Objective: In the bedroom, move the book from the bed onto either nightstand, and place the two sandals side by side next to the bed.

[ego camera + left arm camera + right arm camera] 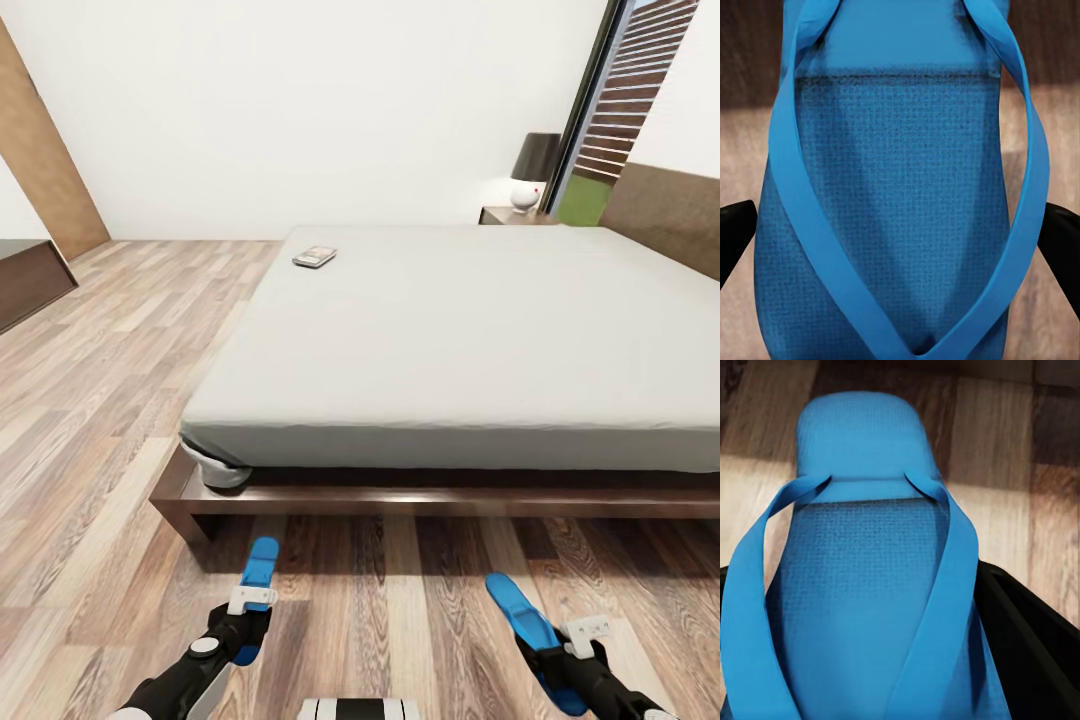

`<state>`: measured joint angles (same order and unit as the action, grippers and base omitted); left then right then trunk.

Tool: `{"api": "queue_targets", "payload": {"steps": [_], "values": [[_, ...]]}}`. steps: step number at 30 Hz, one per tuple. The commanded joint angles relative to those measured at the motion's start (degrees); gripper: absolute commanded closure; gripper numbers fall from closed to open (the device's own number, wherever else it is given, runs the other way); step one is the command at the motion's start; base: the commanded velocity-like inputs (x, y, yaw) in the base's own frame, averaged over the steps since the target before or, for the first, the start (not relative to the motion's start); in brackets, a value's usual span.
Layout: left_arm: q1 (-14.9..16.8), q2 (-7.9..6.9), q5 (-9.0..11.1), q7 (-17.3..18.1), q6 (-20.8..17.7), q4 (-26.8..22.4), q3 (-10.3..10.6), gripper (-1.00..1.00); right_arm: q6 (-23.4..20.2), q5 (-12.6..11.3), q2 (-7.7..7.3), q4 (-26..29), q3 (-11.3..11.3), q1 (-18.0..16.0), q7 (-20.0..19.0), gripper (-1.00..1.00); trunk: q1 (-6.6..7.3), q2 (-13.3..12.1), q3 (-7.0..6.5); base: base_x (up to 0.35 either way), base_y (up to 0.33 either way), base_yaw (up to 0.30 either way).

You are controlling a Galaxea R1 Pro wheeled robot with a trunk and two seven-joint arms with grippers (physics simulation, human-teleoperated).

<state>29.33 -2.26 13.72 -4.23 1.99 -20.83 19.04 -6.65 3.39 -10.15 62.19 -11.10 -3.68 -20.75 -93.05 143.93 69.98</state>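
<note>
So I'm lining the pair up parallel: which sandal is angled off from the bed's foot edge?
The right gripper's sandal: it slants diagonally, while the left gripper's sandal points nearly straight at the bed.

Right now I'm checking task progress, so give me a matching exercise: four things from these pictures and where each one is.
Things:
1. book
2. lamp
3. left gripper
4. right gripper

Places:
A. on the nightstand beyond the bed
B. on the mattress, near its far corner
C. holding the sandal angled towards the bed
D. holding the sandal pointing straight at the bed frame

Pairs: 1-B, 2-A, 3-D, 4-C
</note>
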Motion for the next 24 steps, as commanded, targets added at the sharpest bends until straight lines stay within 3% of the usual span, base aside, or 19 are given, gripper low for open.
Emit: {"api": "queue_targets", "payload": {"steps": [1, 6, 11, 17, 24], "values": [[0.0, -0.04, 0.5, -0.3, 0.2, 0.0, 0.5, 1.0, -0.3, 0.4, 0.07, 0.6, -0.2, 0.0, -0.7, 1.0, 0.01, 0.0, 0.04, 0.0, 0.0, 0.0], [0.0, -0.15, 0.5, -0.3, 0.2, 0.0, 0.5, 1.0, -0.9, 0.4, 0.15, 3.0, -0.3, 0.0, -1.2, 1.0, 0.01, 0.0, 0.04, 0.0, 0.0, 0.0], [0.0, -0.17, 0.5, -0.3, 0.2, 0.0, 0.5, 1.0, -6.5, 0.4, 0.19, 7.6, -0.3, 0.0, -1.8, 1.0, -0.09, 0.1, 0.93, 0.0, 0.0, 0.0], [0.0, -0.19, 0.5, -0.3, 0.2, 0.0, 0.5, 1.0, -8.2, 0.4, 0.21, 9.3, -0.3, 0.0, -3.4, 1.0, -0.12, 0.1, 1.15, 0.0, 0.0, 0.0], [0.1, -0.18, 0.5, -0.3, 0.2, 0.0, 0.5, 1.0, -10.7, 0.4, 0.16, 11.0, -0.3, 0.0, -3.8, 1.0, -0.3, 0.2, 2.7, 0.0, 0.0, 0.0]]}}
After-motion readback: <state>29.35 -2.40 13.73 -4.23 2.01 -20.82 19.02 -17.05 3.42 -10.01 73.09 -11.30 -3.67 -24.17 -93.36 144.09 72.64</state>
